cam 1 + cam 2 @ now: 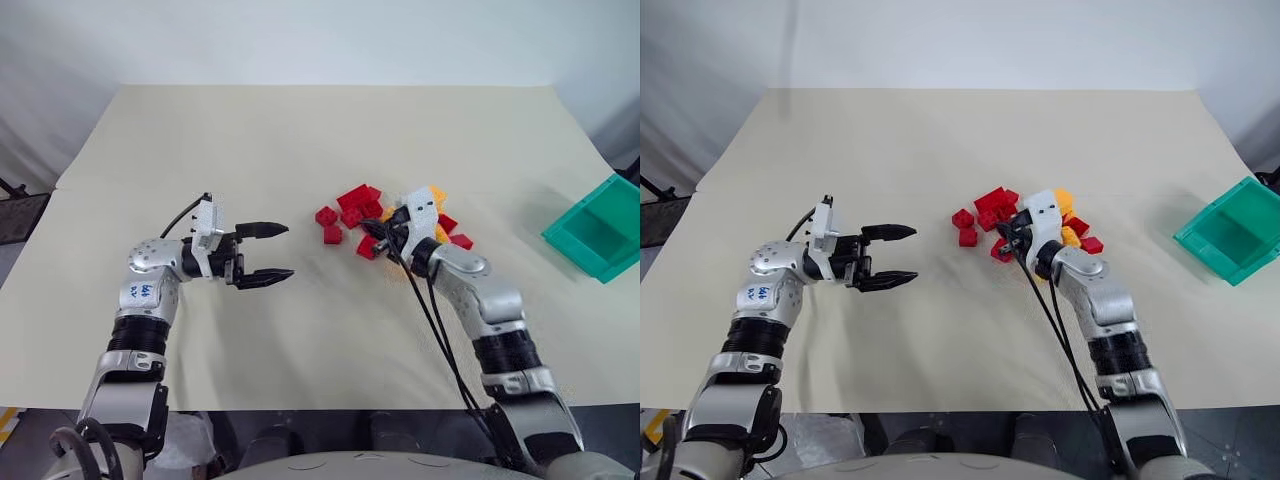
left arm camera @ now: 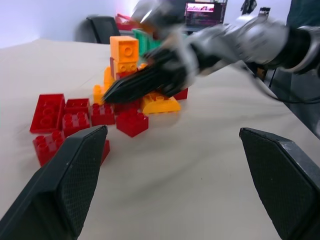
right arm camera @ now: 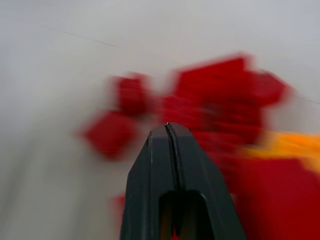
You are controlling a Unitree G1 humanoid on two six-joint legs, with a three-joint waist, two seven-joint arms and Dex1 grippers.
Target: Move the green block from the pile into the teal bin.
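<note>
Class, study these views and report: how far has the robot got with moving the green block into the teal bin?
Done: nothing; the teal bin looks empty. In hand: the right tool, shut with nothing in it, is at the pile of red and orange bricks; the left tool hangs open, apart from the pile. Left: find the green block, which I cannot pick out, grasp it and carry it to the bin.

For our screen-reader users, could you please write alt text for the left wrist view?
The right gripper, fingers shut, reaches into the pile of red and yellow-orange bricks on the beige table. The left gripper frames the view with its two black fingers open.
</note>
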